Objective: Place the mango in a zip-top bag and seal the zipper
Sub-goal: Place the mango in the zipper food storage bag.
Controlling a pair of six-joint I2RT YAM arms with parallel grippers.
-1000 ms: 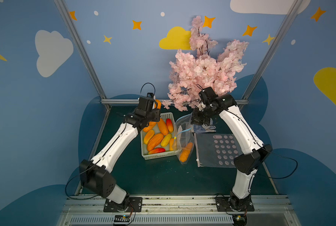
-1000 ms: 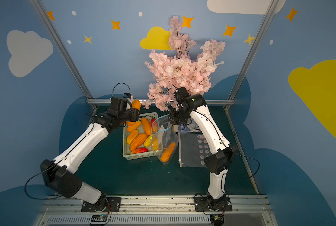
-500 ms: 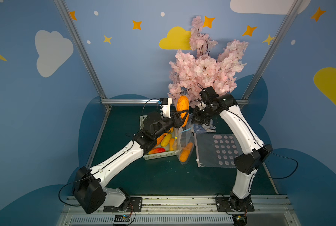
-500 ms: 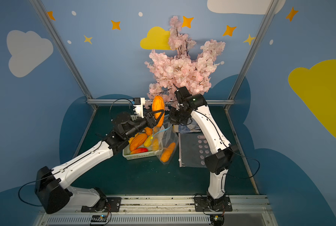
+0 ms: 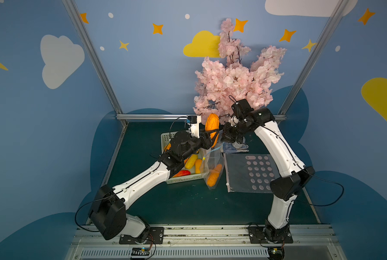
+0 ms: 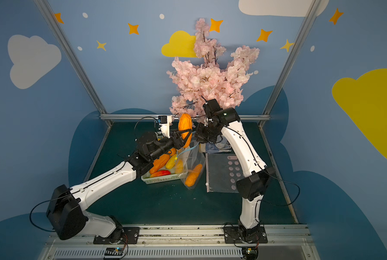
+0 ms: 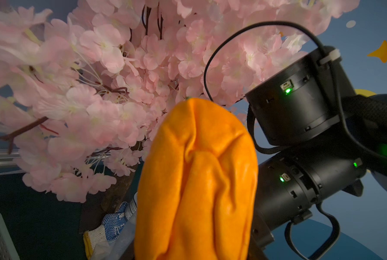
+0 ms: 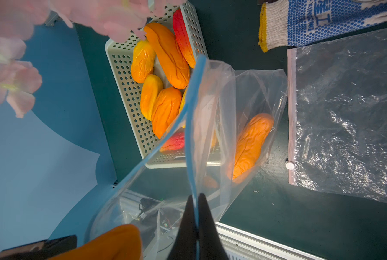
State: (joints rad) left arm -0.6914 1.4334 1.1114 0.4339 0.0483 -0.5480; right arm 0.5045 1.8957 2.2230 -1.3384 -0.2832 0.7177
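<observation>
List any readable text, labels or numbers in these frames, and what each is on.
"XING…": letters printed sideways on the blue-dotted work glove; the rest is cut off, and the characters beside it are unclear.
White label next to the glove: dark print, too blurred to read.
Nothing else carries readable text.
</observation>
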